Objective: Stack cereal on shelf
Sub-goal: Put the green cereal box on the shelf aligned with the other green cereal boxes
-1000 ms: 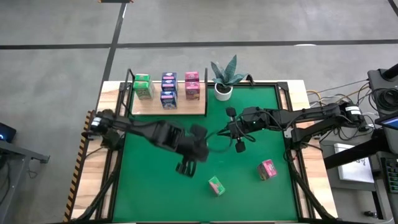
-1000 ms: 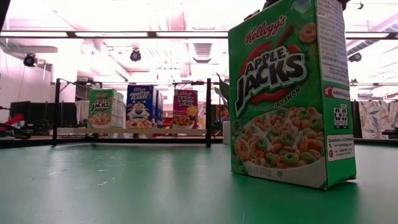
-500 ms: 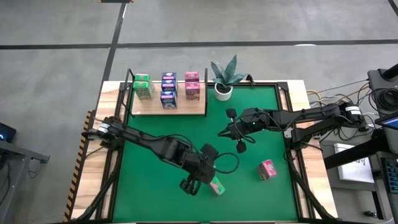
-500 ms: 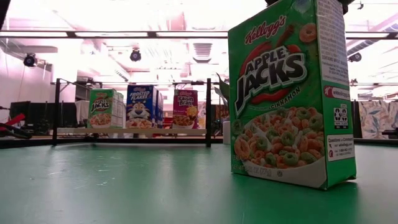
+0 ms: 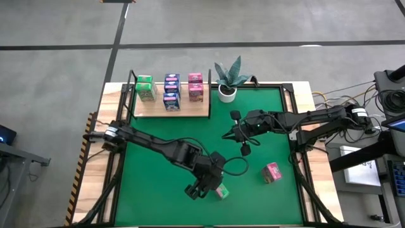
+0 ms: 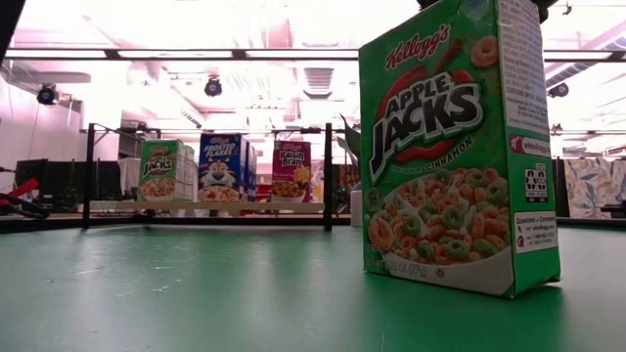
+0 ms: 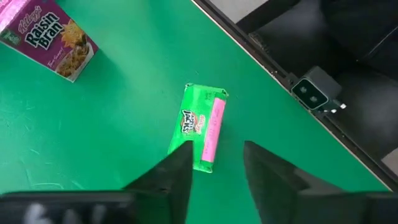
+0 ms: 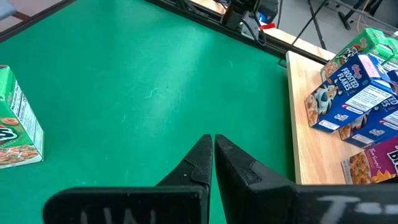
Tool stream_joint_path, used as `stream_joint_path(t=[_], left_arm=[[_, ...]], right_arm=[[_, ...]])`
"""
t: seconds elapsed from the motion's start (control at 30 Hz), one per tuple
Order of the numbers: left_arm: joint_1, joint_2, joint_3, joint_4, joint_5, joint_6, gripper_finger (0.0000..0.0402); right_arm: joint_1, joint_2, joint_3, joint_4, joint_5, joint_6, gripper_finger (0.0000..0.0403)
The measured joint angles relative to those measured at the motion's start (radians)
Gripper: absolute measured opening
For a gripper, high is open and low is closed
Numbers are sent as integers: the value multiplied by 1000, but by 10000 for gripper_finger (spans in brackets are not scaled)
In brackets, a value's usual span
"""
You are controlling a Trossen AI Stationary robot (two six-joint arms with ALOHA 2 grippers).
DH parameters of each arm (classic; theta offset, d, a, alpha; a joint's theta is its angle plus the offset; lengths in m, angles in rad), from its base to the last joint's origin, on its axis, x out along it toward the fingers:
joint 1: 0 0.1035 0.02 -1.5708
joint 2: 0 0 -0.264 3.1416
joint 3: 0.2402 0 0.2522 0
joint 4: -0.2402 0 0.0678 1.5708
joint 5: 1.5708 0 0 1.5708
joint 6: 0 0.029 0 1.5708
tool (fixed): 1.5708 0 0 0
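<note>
The left gripper is held low over the green felt table, its fingers spread apart with nothing clasped, poised above the green Apple Jacks carton, which stands upright at about six o'clock on the table and sits between the fingertips' line without being touched. A pink Raisin Bran carton is seen at roughly four o'clock, well apart. The right gripper is parked near the table's centre, fingers pressed together and empty. On the shelf, at eleven o'clock, green, blue and pink cartons are arranged in three columns beside the potted plant.
</note>
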Motion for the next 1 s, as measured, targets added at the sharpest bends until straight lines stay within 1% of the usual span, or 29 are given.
stream_joint_path(t=[0.2,0.27,0.37,0.5,0.57,0.77,1.0], left_arm=[[5,29,0,30,-1,19,212],[9,53,0,17,-1,31,233],[17,89,0,17,-1,32,251],[21,124,0,23,45,24,255],[19,130,0,38,51,12,255],[21,145,1,54,51,6,255],[23,145,1,66,33,24,240]], right_arm=[[0,-2,0,-1,0,10,9],[0,-2,0,-5,-1,22,9],[0,-2,-4,-5,-4,40,9],[0,-2,-13,-5,-4,59,9],[0,-2,-15,-5,-4,62,9],[12,-2,-16,-4,-4,64,9],[16,-2,-16,-3,-4,61,9]])
